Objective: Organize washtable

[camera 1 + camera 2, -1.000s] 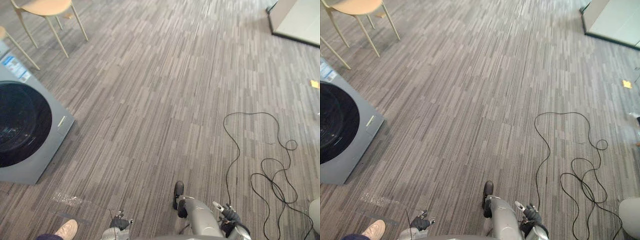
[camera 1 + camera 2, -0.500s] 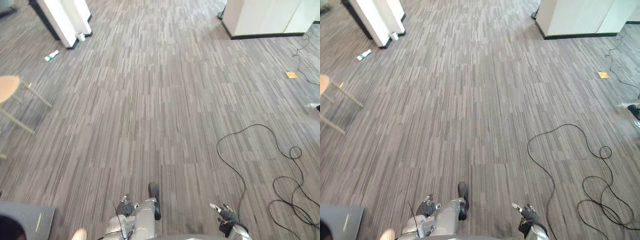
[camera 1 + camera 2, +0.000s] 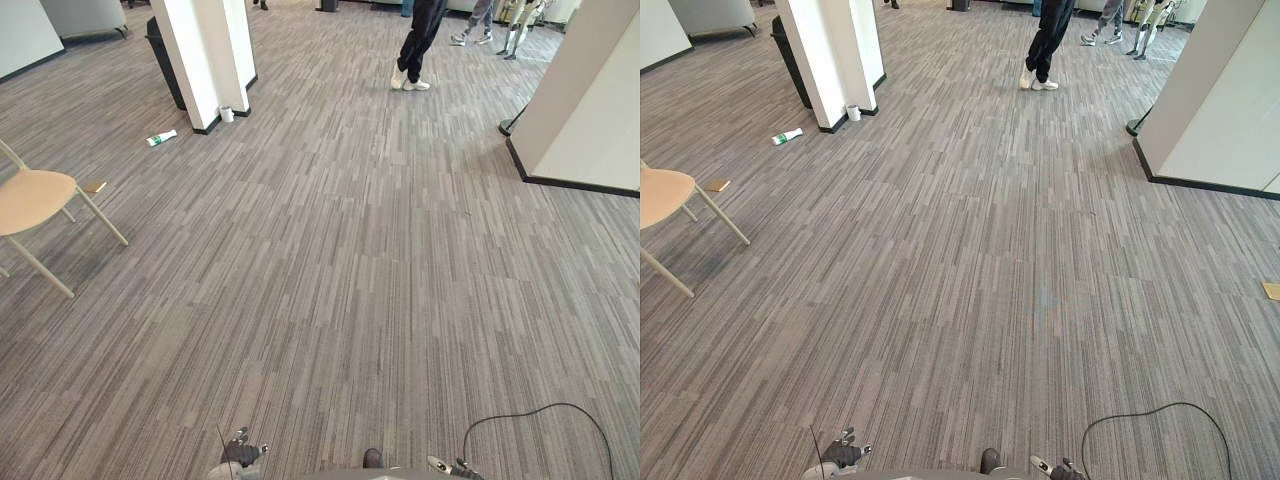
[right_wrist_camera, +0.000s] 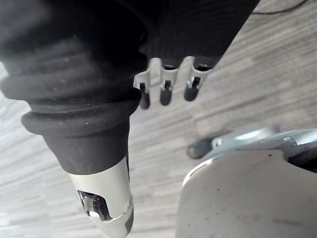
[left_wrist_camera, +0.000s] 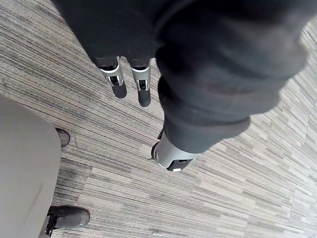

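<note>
Grey carpet [image 3: 330,260], tan chair [image 3: 35,198], perhaps a bottle [image 3: 160,138]; left hand [image 5: 143,89] slack

Both arms hang low at the near edge of the eye views, the left hand [image 3: 241,455] at the near left and the right hand [image 3: 448,466] at the near right, well apart from each other. In its wrist view the left fingers [image 5: 143,89] reach straight out from the dark ribbed left cover [image 5: 218,74], side by side, with the left thumb [image 5: 171,154] set apart from them; they hold nothing. The right fingers [image 4: 164,88] likewise run straight in a row past the right cover [image 4: 74,99], the right thumb [image 4: 106,198] apart, and that hand too is empty.
</note>
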